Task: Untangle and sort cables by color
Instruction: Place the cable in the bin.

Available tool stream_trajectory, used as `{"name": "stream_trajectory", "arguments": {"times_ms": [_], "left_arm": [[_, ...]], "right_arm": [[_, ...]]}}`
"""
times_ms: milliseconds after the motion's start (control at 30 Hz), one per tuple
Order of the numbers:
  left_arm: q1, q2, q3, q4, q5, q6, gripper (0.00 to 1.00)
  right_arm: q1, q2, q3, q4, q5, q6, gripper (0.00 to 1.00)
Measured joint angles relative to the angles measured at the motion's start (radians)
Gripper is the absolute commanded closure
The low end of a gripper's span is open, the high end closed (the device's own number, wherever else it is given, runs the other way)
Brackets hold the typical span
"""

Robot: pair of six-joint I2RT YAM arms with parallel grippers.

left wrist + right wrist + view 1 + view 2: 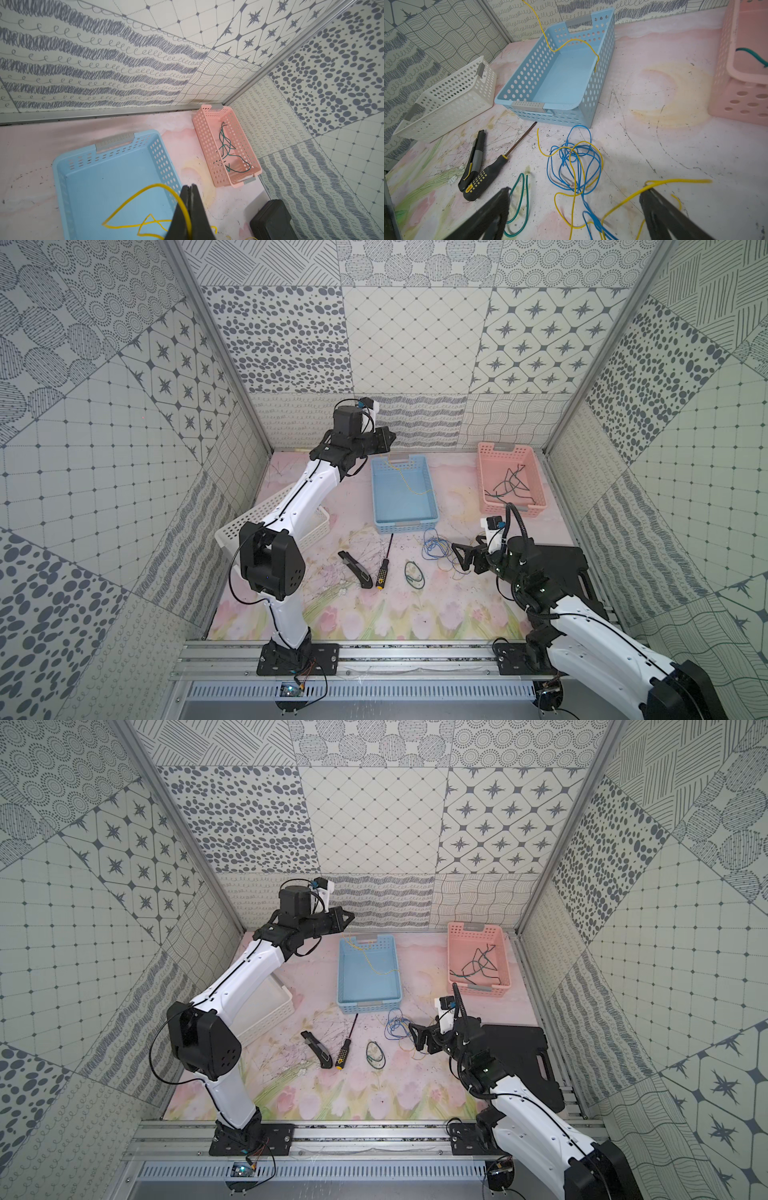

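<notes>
Now, your left gripper is clamped together on a yellow cable, which hangs from it into the blue basket just below. Your right gripper stands wide apart, holding nothing. The blue-and-yellow cable tangle lies between and just beyond its fingers, with a green cable loop beside one finger.

- Screwdriver: black-and-yellow handle, flat on the surface, tip towards the blue basket.
- Utility knife: just beside the screwdriver handle.
- White basket: near the side wall.
- Pink basket: far corner.
- Black case: right edge.
</notes>
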Motion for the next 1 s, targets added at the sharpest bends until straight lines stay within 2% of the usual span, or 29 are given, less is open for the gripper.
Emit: {"name": "stream_trajectory", "arguments": {"times_ms": [233, 267, 300, 367, 400, 467, 633, 733, 833, 1000], "left_arm": [[0.001, 0.127, 0.032, -0.046, 0.005, 0.034, 1.00], [0.001, 0.149, 0.035, -0.058, 0.004, 0.040, 0.96], [0.001, 0.166, 0.039, -0.070, 0.003, 0.043, 0.83], [0.001, 0.202, 0.044, -0.099, 0.002, 0.049, 0.49], [0.001, 0.213, 0.047, -0.111, 0.002, 0.055, 0.40], [0.001, 0.230, 0.058, -0.146, -0.002, 0.055, 0.31], [0.001, 0.206, 0.058, -0.206, -0.027, 0.070, 0.27], [0.001, 0.127, -0.010, -0.200, -0.045, 0.077, 0.27], [0.001, 0.013, -0.155, -0.129, -0.026, 0.067, 0.30], [-0.037, -0.194, -0.523, 0.122, 0.068, -0.023, 0.33]], "right_arm": [[-0.001, 0.004, 0.000, 0.004, 0.000, 0.006, 0.01], [-0.002, 0.004, 0.000, 0.004, 0.000, 0.006, 0.01], [-0.003, 0.004, 0.000, 0.004, 0.000, 0.006, 0.00], [-0.006, 0.005, 0.000, 0.005, -0.002, 0.008, 0.00], [-0.008, 0.005, 0.000, 0.005, -0.003, 0.010, 0.00], [-0.010, 0.011, 0.000, 0.012, -0.017, 0.014, 0.00], [-0.018, 0.042, 0.000, 0.021, -0.070, 0.037, 0.01], [-0.023, 0.058, 0.002, 0.017, -0.111, 0.048, 0.00], [-0.028, 0.058, 0.015, 0.014, -0.156, 0.056, 0.00], [-0.041, 0.083, 0.112, -0.043, -0.216, 0.090, 0.01]]}}
